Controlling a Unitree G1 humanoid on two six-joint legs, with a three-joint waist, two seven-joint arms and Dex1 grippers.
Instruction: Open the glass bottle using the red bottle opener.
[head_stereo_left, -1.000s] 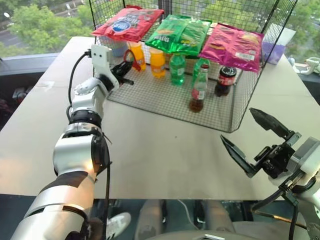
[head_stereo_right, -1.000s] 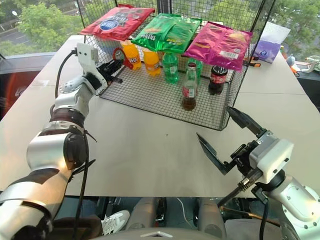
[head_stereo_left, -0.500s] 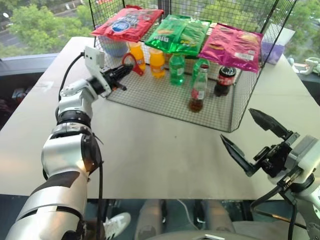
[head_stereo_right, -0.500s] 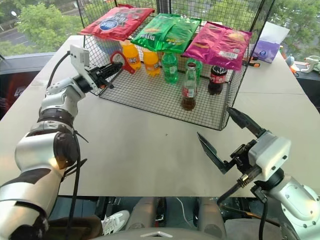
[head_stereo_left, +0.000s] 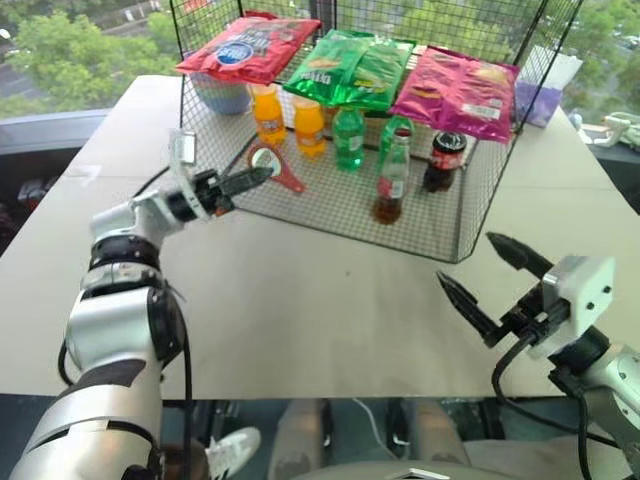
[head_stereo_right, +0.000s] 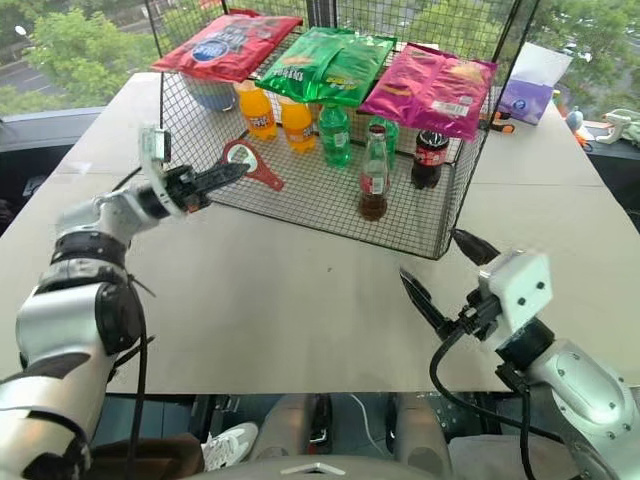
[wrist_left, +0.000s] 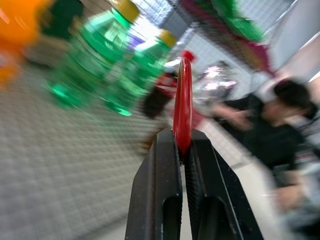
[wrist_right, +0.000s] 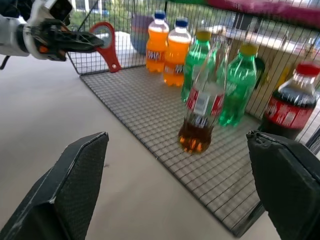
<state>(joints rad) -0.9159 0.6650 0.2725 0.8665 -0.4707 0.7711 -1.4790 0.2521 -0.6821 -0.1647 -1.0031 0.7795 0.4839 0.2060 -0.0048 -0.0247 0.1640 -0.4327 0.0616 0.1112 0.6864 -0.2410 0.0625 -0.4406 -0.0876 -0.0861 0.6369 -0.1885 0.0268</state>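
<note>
Right wrist view puts your bottle (wrist_right: 202, 107) upright, straight beyond the spread right claw (wrist_right: 180, 190); left claw (head_stereo_left: 250, 180) grips the opener (head_stereo_left: 274, 166).

Left gripper (head_stereo_left: 262, 176) clamped, right gripper (head_stereo_left: 490, 280) agape

**A:** Your left claw (head_stereo_left: 258, 177) is clamped on the flat red bottle opener with the ring-shaped head (head_stereo_left: 275, 166), held at the front left edge of the black wire-mesh rack (head_stereo_left: 470, 225) on the pale worktop (head_stereo_left: 300, 300).

**B:** And the small clear glass bottle with brown liquid (head_stereo_left: 391, 182)?

**A:** Upright on the rack floor, well apart from your opener, near a dark cola bottle with a red cap (head_stereo_left: 443, 161). Your right claw (head_stereo_left: 489, 283) hangs spread wide over the worktop, nothing between its fingers.
</note>
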